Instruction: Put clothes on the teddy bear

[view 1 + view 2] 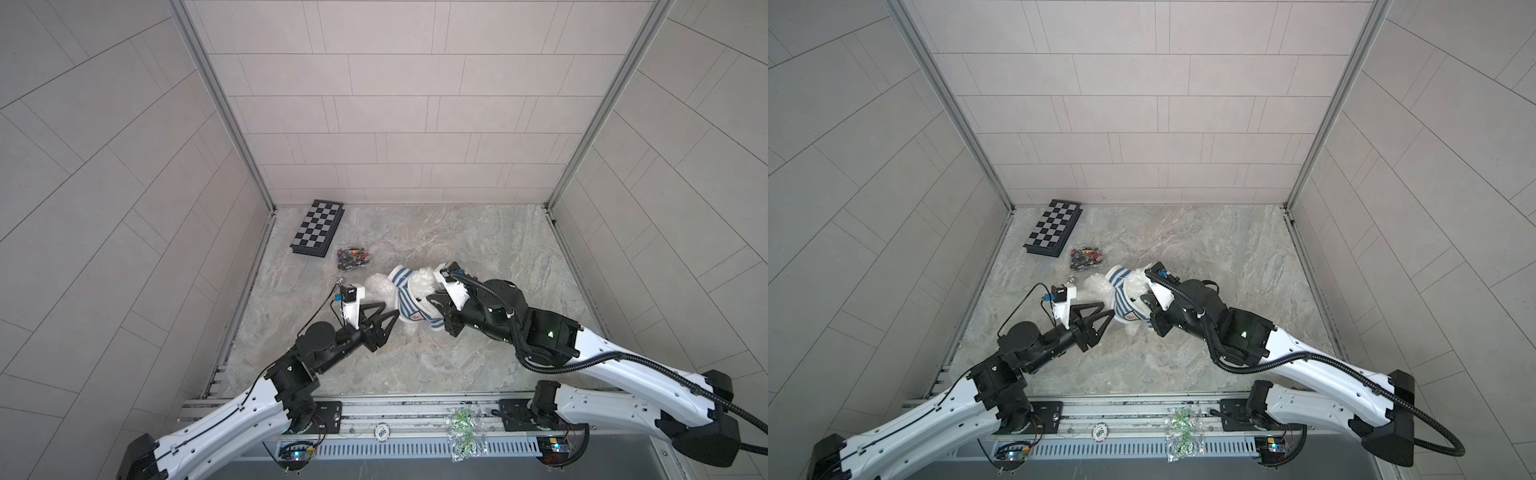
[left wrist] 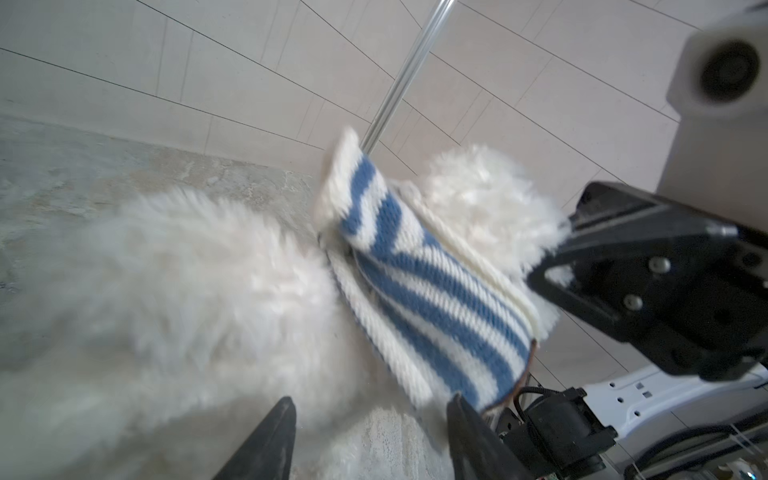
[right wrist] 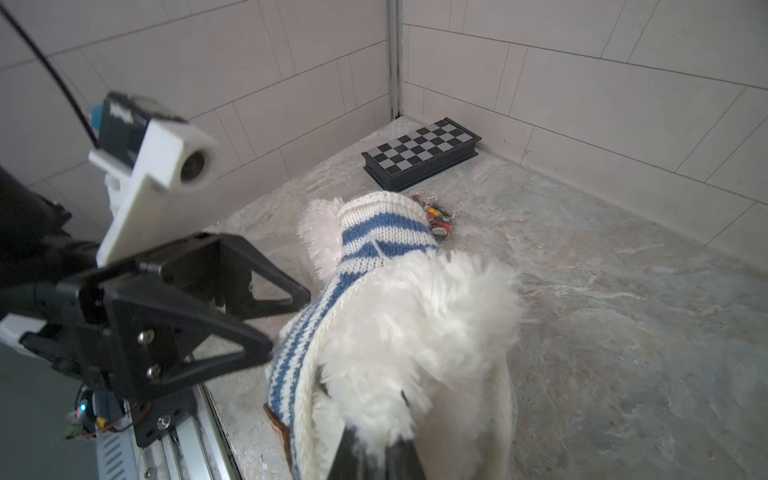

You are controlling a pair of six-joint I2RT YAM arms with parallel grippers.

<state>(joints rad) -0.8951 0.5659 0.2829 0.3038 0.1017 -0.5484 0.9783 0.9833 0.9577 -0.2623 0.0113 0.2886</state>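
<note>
At the far left back corner of the marbled grey stone tabletop (image 1: 478, 249) lies a flat black box with a grey-and-black chequered lid (image 1: 318, 228). Just beside it, nearer the middle, sits a small clear bag of dark and red bits (image 1: 353, 257).

Next comes the left gripper (image 1: 392, 315), low over the table. Its black triangular fingers (image 2: 286, 419) stand apart with nothing between them, and the tips reach the hem of the blue-and-white striped knit shirt (image 1: 405, 299).

The fluffy white teddy bear (image 1: 380, 284) lies on the tabletop near the middle, between the two grippers. The striped shirt is around its body, and white fur shows on both sides of the knit. A small badge sits on the shirt's near edge. One striped sleeve pokes up towards the back wall.

On the right, the right gripper (image 3: 374, 449) has its jaws closed, the tips buried in fur at the shirt's cream edge. Whether it pinches fur or knit cannot be told.
</note>
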